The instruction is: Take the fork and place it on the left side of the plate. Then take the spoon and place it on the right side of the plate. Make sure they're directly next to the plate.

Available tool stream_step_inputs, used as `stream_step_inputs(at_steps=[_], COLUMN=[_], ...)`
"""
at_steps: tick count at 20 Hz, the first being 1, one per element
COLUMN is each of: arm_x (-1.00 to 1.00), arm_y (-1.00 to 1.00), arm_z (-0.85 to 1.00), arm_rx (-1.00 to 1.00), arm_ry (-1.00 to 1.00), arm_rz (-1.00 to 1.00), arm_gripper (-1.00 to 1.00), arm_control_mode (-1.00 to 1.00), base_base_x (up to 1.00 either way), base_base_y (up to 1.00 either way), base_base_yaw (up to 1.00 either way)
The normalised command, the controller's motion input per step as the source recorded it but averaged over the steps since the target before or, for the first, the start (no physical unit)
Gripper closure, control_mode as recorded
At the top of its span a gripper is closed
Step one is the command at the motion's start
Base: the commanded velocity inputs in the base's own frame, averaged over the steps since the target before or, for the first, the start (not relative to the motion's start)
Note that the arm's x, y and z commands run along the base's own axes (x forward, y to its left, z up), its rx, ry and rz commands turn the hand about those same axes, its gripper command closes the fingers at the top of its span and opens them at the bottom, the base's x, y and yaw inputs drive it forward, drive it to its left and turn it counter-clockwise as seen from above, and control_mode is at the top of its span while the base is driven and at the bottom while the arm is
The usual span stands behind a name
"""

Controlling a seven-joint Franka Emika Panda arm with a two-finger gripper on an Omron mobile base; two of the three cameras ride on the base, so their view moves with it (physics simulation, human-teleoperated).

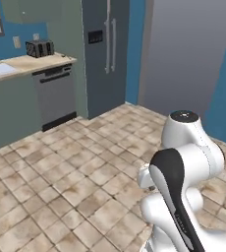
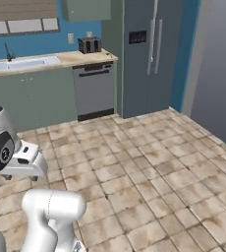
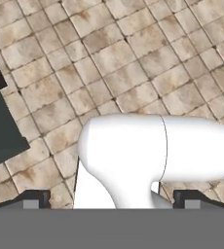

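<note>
The fork, the plate and the spoon are out of view. My gripper (image 3: 111, 199) points down at the tiled floor (image 3: 133, 73). Its two dark fingertips (image 3: 36, 198) stand far apart at the bottom of the hand view with nothing between them, so it is open. My arm is folded close over the base, with its white elbow (image 1: 183, 128) raised.
A counter (image 1: 31, 63) runs along the far left wall with a toaster (image 1: 40, 47), a sink (image 2: 21, 63) and a dishwasher (image 1: 56, 96) under it. A tall grey fridge (image 1: 105, 49) stands beside it. Open tiled floor (image 2: 149, 172) lies ahead.
</note>
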Motion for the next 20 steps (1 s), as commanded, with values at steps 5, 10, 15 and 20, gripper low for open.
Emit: stream_step_inputs(at_steps=[5,10,15,20], arm_x=[0.0,0.0,0.0,0.0], arm_y=[0.0,0.0,0.0,0.0], arm_z=[0.0,0.0,0.0,0.0], arm_rx=[0.0,0.0,0.0,0.0], arm_ry=[0.0,0.0,0.0,0.0], arm_rz=[0.0,0.0,0.0,0.0], arm_gripper=[-1.0,-1.0,-1.0,-1.0], arm_control_mode=[1.0,1.0,1.0,1.0], base_base_x=[1.0,1.0,1.0,1.0], base_base_y=[-0.46,-0.41,-0.32,-0.24], base_base_yaw=[0.28,0.26,0.26,0.23])
